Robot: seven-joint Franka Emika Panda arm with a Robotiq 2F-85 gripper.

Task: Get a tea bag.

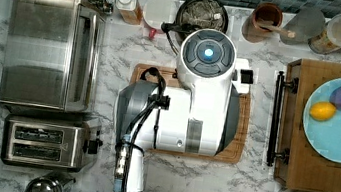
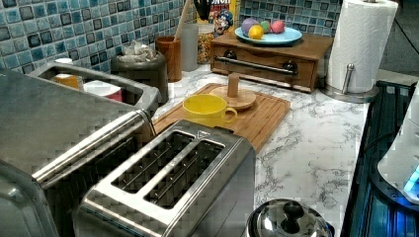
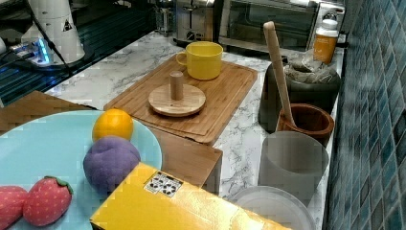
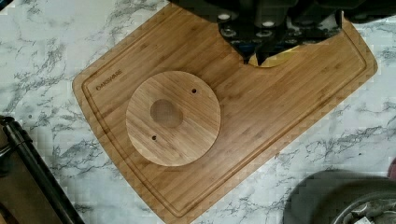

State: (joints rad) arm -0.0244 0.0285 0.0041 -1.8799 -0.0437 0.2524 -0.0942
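The pincer (image 4: 261,58) hangs above the wooden cutting board (image 4: 261,121) on the marble bench (image 4: 42,51), over the yellow mug (image 4: 273,59); I cannot tell how its jaws stand. The tea bags (image 4: 373,212) lie in a dark bowl (image 4: 322,193), off the board, well apart from the pincer. The round wooden stand (image 4: 173,118) sits nearer.

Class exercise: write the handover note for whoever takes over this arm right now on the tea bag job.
Pincer: above the cutting board, nothing seen held.
Tea bags: in the dark container by the tiled wall, beside the wooden utensil cup.
Yellow mug and round wooden stand sit on the board.
Done: nothing yet.
Left: move to the container, grasp one tea bag, lift it out.
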